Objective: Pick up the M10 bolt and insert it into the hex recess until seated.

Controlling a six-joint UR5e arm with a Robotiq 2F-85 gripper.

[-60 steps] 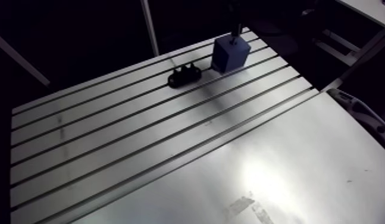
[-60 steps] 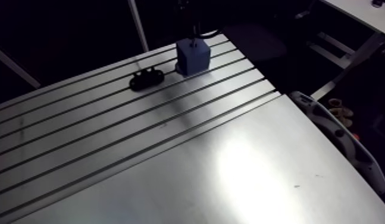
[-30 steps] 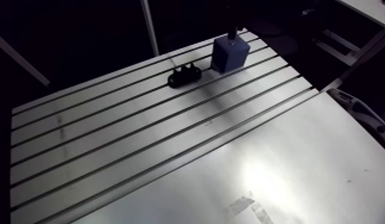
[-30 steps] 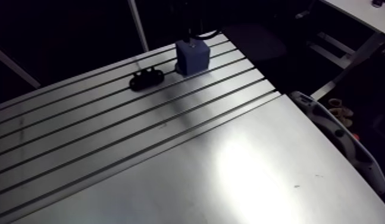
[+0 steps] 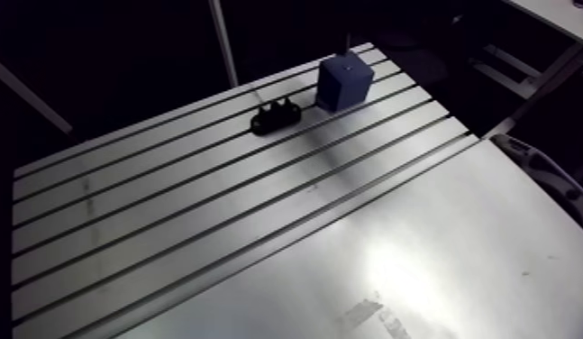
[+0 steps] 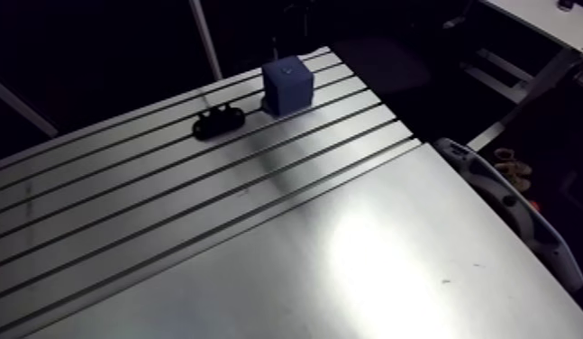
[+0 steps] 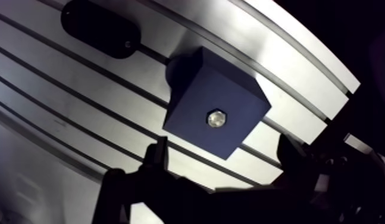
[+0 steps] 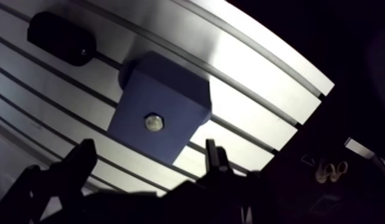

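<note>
Standing axis-up, the M10 bolt (image 7: 216, 119) sat seated in the blue block (image 7: 191, 101), just ahead of the gripper (image 7: 223, 149), whose fingers (image 7: 159, 159) were parted and empty.

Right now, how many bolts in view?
1 bolt, seated in the top of the blue block, under the open gripper. The black holder beside it is too dark to check.

black lobed part (image 5: 276, 116) | lies along a slot | slotted aluminium table (image 5: 214, 212), far end
</note>
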